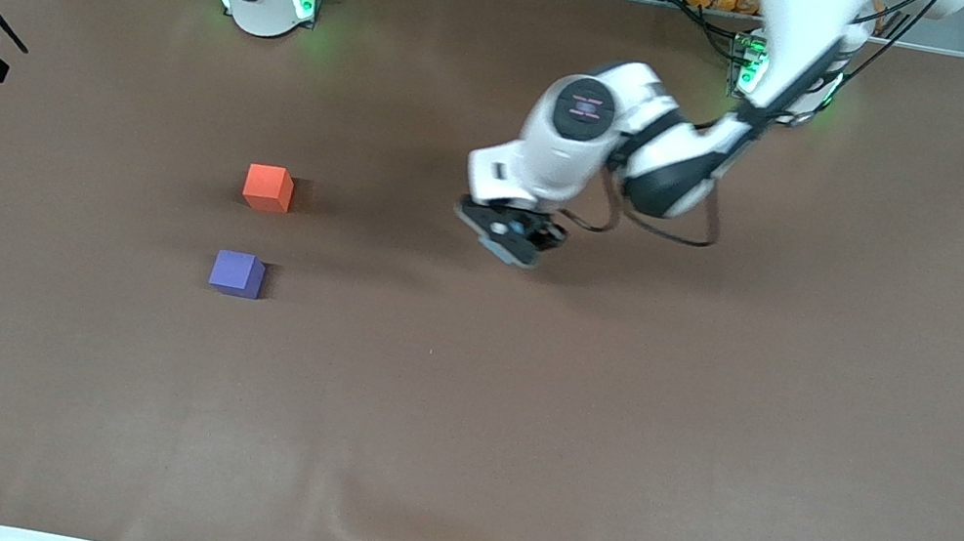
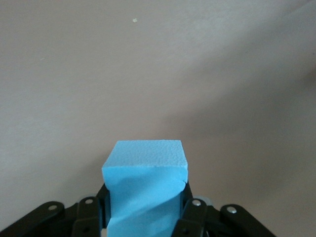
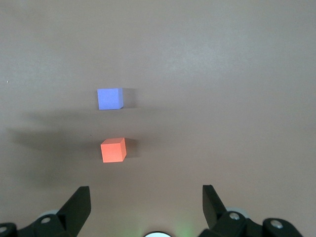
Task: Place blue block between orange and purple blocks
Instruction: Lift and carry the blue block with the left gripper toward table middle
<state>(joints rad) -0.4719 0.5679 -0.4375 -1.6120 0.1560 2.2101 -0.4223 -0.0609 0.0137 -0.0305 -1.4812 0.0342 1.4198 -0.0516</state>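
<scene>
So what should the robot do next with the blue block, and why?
Probably carry it toward the right arm's end of the table. The left hand is shut on the blue block, over bare table, away from the gap between the orange block and purple block. The right hand waits open above them.

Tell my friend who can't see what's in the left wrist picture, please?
The left gripper is shut on the blue block, a light sky-blue cube held between its black fingers. Everything else in the view is plain brown table, with a tiny pale speck on it and no other blocks in sight.
</scene>
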